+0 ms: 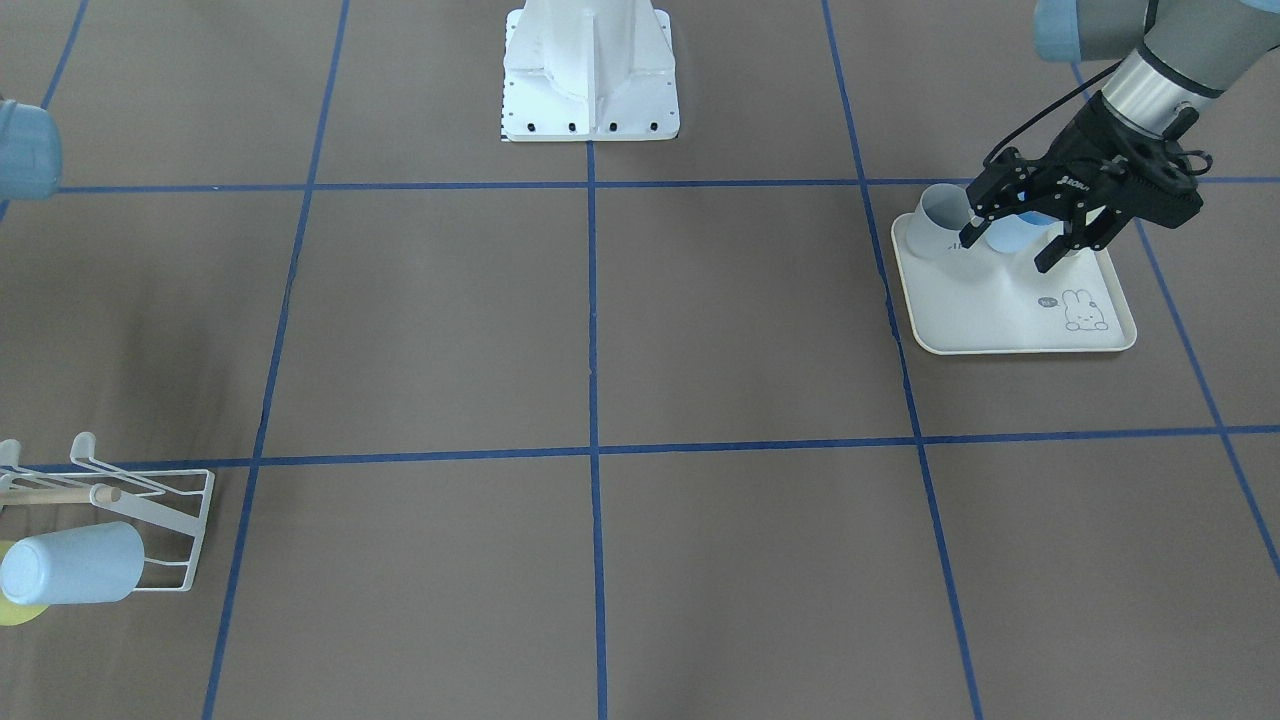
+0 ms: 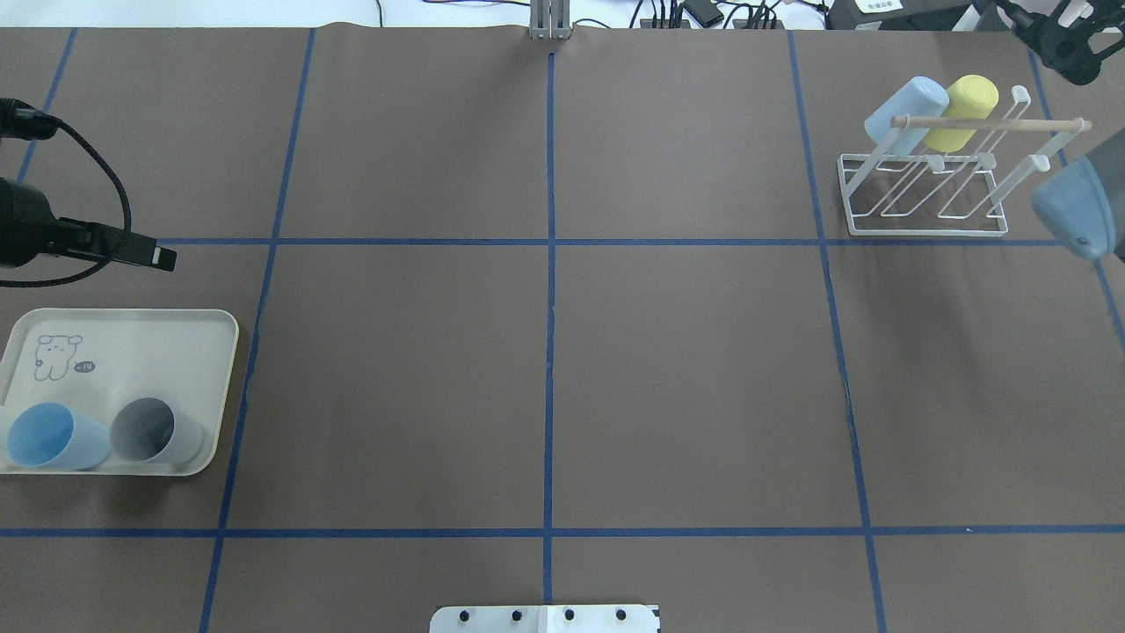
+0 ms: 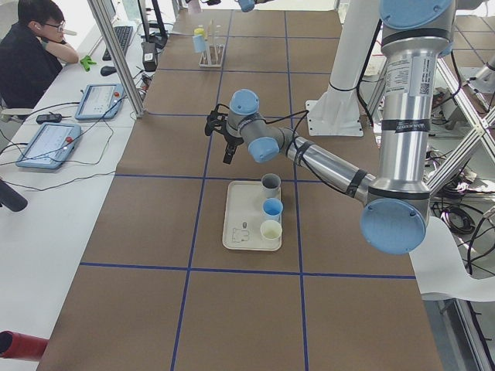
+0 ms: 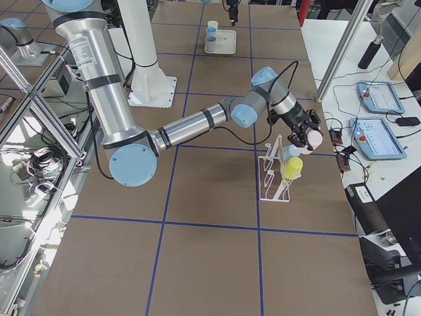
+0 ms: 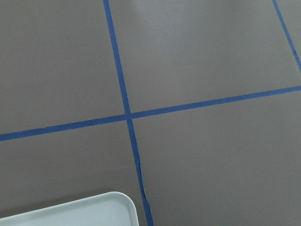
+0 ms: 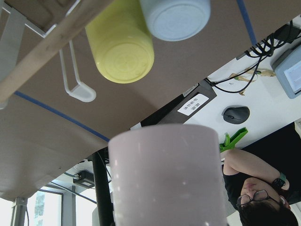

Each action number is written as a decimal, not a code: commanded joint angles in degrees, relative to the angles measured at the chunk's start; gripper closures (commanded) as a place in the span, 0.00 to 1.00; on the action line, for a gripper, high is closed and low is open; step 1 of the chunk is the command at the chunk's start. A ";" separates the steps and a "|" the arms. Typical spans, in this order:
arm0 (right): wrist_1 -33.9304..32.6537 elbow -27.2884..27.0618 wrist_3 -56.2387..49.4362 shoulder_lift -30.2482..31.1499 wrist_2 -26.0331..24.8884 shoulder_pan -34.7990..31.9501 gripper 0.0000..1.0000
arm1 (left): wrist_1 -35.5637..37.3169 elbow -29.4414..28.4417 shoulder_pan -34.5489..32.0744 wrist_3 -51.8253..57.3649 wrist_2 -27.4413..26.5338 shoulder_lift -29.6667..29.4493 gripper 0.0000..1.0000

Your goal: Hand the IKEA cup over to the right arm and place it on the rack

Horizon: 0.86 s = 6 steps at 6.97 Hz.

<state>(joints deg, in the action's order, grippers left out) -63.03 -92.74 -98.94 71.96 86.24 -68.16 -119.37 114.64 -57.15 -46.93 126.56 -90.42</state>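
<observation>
We see the left arm stretched low along the counter's left end, its left gripper point(image 1: 1022, 238) pointing down with the fingers spread wide and nothing between them. The right arm reaches out to the far right corner, where the right gripper point(image 4: 303, 134) is clamped on the IKEA cup point(image 6: 164, 174), a pale cup held in the air just beside the rack point(image 2: 923, 204).

The front-facing view sets the left gripper over the tray point(image 2: 158, 343). The left-end view shows it raised clear of it. The overhead view shows a blue cup point(image 2: 53, 437) and a grey cup point(image 2: 154, 431) on the tray. The left-end view shows a cream cup point(image 3: 270, 230) in the same row. The right wrist camera looks up past the held cup at the bottoms of a yellow cup point(image 2: 962, 110) and a pale blue cup point(image 2: 905, 110), both hung on the rack by its wooden dowel point(image 2: 993, 124).

The counter point(image 2: 685, 378) is brown, crossed by blue tape lines point(image 2: 549, 352). Past its far edge an operator point(image 3: 35, 54) sits at a white desk with tablets point(image 3: 48, 144)
</observation>
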 commanded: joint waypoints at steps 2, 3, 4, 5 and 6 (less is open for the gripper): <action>8.09 7.57 -5.19 0.63 -0.02 -0.14 1.00 | -0.07 0.06 0.02 -0.10 0.00 -0.02 0.00; 8.45 7.58 -6.08 1.68 -0.11 0.04 1.00 | -0.07 0.06 0.02 -0.10 0.00 -0.02 0.00; 10.19 7.66 -6.09 2.91 -0.37 0.04 1.00 | -0.16 0.06 0.02 -0.10 0.00 0.07 0.00; 10.38 7.75 -5.91 2.83 -1.85 1.00 1.00 | -0.16 0.14 0.02 -0.10 0.00 0.07 0.00; 10.47 8.01 -6.08 3.18 -3.61 1.70 1.00 | -0.16 0.23 0.02 -0.10 0.00 0.07 0.00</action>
<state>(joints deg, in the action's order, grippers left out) -52.93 -85.00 -104.89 74.72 84.50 -67.32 -119.52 114.78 -57.13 -47.02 126.56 -90.36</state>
